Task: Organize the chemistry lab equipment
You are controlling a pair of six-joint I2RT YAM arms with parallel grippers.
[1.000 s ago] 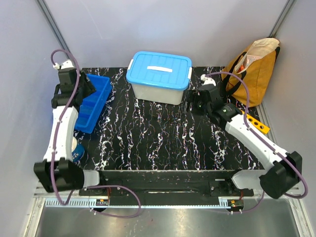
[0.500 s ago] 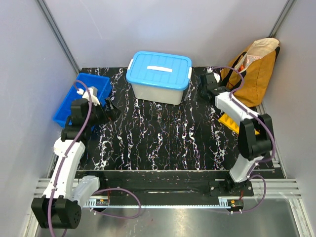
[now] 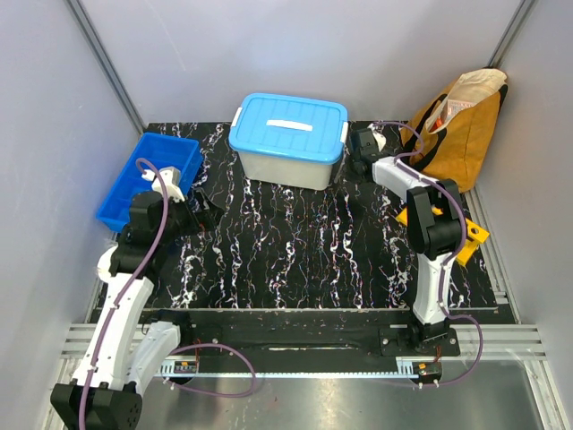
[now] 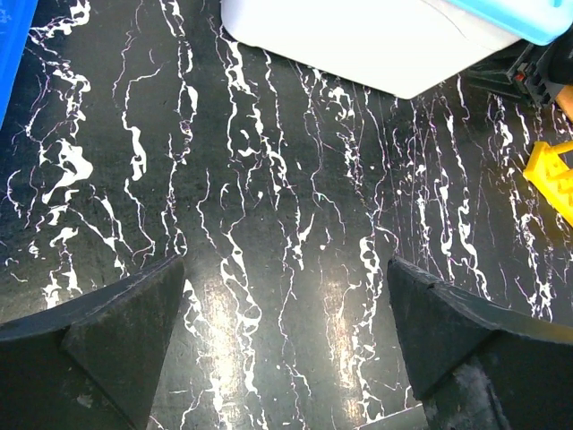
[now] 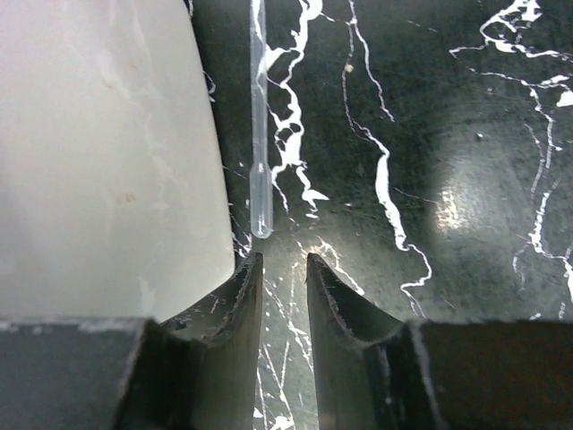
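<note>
A thin transparent tube [image 5: 260, 134] lies on the black marbled table beside the white tub's wall [image 5: 98, 152]. Its rounded end is just beyond my right gripper's [image 5: 282, 257] left fingertip. The right jaws stand a narrow gap apart with nothing between them. From above, the right gripper [image 3: 361, 148] sits low at the tub's right end. The yellow-orange rack [image 3: 467, 235] lies at the table's right edge, partly behind the right arm, and shows in the left wrist view as the rack [image 4: 551, 175]. My left gripper [image 4: 286, 269] hangs wide open over bare table, seen from above as the left gripper [image 3: 204, 202].
The large white tub with blue lid [image 3: 288, 134] stands at the back centre. A blue divided tray [image 3: 134, 184] sits at the left edge, close behind the left arm. An orange bag [image 3: 461, 125] leans at the back right corner.
The left arm came away from the blue tray toward the table's middle and its jaws opened wide. The right arm folded back, bringing its gripper to the tub's right end, its jaws narrowing.
</note>
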